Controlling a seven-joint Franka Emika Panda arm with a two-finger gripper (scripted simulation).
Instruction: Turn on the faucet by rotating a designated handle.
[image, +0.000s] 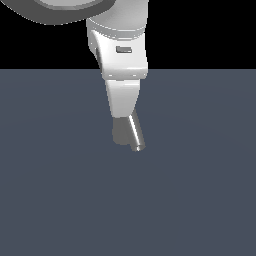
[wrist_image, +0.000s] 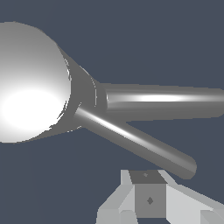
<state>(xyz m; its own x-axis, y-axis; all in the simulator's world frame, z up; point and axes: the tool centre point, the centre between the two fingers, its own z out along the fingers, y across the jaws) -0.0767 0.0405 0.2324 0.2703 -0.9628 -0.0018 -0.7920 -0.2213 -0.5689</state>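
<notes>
Hovering right over the faucet (wrist_image: 35, 83) — gripper (wrist_image: 148, 205) just beside the handle (wrist_image: 140, 142), not touching; jaw spread can't be told — spout (wrist_image: 166, 101) beyond.

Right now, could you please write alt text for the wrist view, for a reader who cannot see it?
Close-up from above of the faucet: its bright round cap with two grey tubes branching from beneath it over a dark blue-grey floor. Part of the gripper shows near the thinner tube's end.
</notes>
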